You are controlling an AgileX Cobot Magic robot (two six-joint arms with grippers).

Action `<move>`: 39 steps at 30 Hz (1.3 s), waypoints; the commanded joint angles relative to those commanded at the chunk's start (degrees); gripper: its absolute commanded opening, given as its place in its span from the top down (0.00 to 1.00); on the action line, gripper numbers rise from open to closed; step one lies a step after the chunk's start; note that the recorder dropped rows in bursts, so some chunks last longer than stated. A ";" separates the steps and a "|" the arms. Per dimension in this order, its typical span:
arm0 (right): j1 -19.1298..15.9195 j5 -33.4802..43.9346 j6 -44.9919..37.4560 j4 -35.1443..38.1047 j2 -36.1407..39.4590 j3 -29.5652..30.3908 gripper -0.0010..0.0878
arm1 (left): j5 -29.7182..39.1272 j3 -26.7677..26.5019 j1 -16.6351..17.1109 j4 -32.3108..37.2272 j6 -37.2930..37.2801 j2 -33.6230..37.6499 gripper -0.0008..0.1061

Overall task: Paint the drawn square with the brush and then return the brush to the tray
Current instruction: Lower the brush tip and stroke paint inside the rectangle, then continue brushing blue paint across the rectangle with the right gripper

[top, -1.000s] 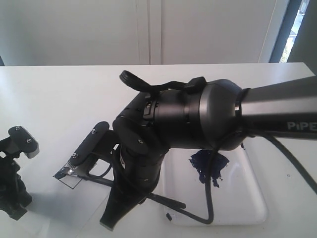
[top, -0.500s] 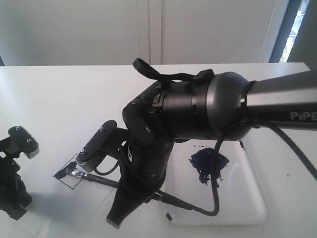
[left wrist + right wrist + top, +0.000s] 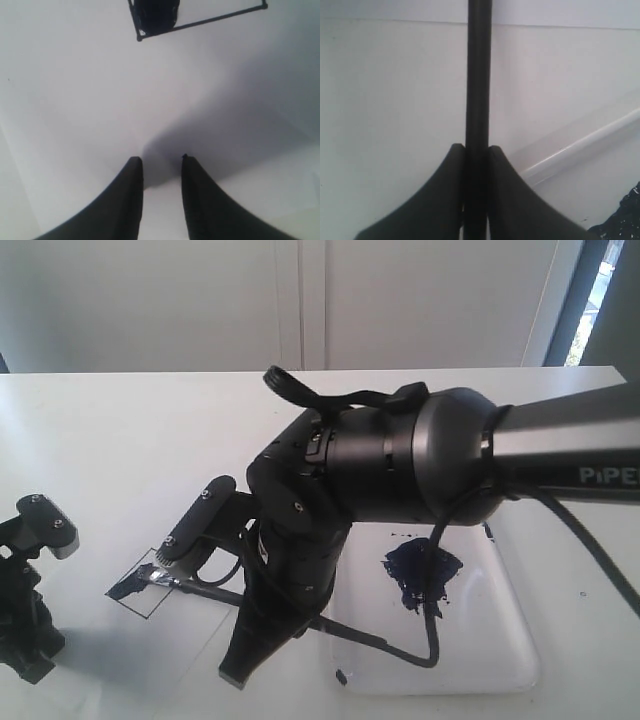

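Observation:
The brush [image 3: 200, 592] lies slanted, its dark bristles resting on the near-left corner of the drawn square [image 3: 152, 602], where a dark smear shows. My right gripper [image 3: 248, 610] is shut on the black handle [image 3: 479, 75], which runs straight between the two fingers of the right gripper [image 3: 477, 146]. The tray [image 3: 505, 645] sits to the right, with its dark blue blot [image 3: 420, 575] and rim [image 3: 570, 150]. My left gripper [image 3: 30, 640] stands at the far left. The left gripper [image 3: 159, 159] is open and empty above white paper, and a corner of the square [image 3: 200, 21] with a dark patch lies beyond it.
The bulky right arm [image 3: 400, 470] hangs over the middle of the table and hides much of the paper. A black cable [image 3: 432, 640] loops down over the tray. A small dark speck [image 3: 342, 675] lies in the tray's near-left corner.
The right wrist has shifted a little. The brush ferrule has moved slightly right, while the bristles stay at the square's left corner. The left arm has not moved.

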 joint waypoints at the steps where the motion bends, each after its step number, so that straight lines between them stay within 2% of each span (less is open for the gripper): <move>1: 0.00 -0.18 0.25 -0.12 0.35 -0.14 0.99 | 0.00 0.00 0.00 0.00 0.00 0.00 0.68; 8: 0.00 -0.42 1.36 -0.49 1.29 -2.43 0.99 | 0.25 0.00 0.00 0.00 0.00 0.00 0.68; 15: 0.00 1.67 4.96 -6.54 1.29 -3.90 0.99 | 0.41 0.00 0.00 0.00 0.00 0.00 0.68; 39: 0.00 1.26 2.66 -4.20 1.29 -3.90 0.99 | 0.15 0.00 0.00 0.00 0.00 0.00 0.68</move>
